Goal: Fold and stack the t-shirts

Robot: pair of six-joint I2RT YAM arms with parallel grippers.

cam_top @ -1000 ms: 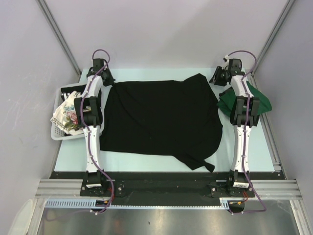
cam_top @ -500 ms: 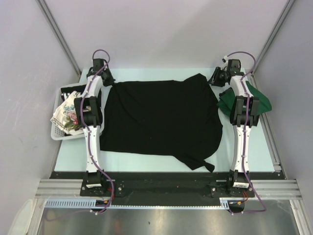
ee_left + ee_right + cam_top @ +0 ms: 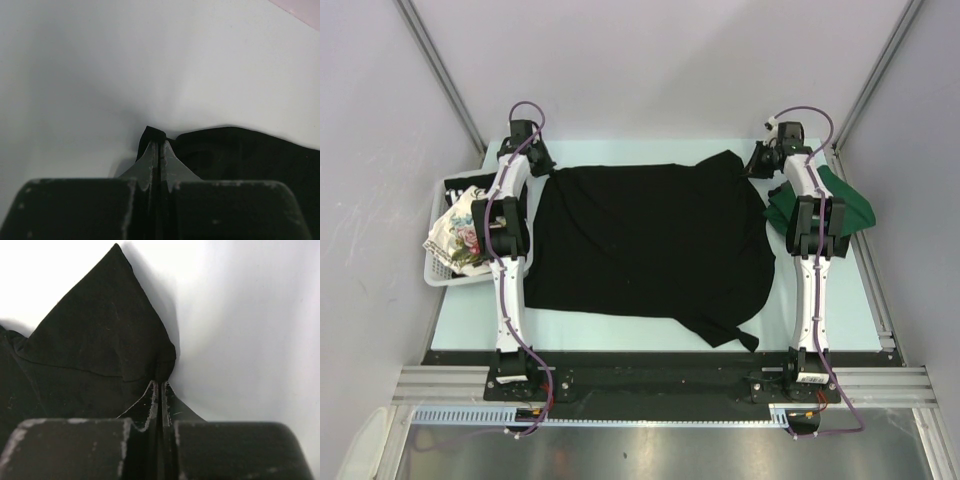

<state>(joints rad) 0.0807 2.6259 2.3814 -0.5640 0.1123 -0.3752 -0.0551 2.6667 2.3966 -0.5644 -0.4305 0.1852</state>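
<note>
Lying spread flat in the middle of the table (image 3: 580, 332), the big black shirt (image 3: 650, 240) is not folded yet. The left gripper (image 3: 159, 146) is closed tight on its far left corner, the right gripper (image 3: 159, 385) on its far right corner. The green shirt (image 3: 845, 205) lies crumpled at the right edge, and the flowered shirt (image 3: 455, 240) sits in the basket (image 3: 438, 275). I judge the task is near its beginning: only the green shirt and a black one are stacked.

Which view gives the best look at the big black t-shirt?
The top external view: the black t-shirt lies spread across the table, almost entirely visible. The left wrist view shows only an edge pinched in the left hand; the right wrist view only a pointed corner pinched in the right hand.
</note>
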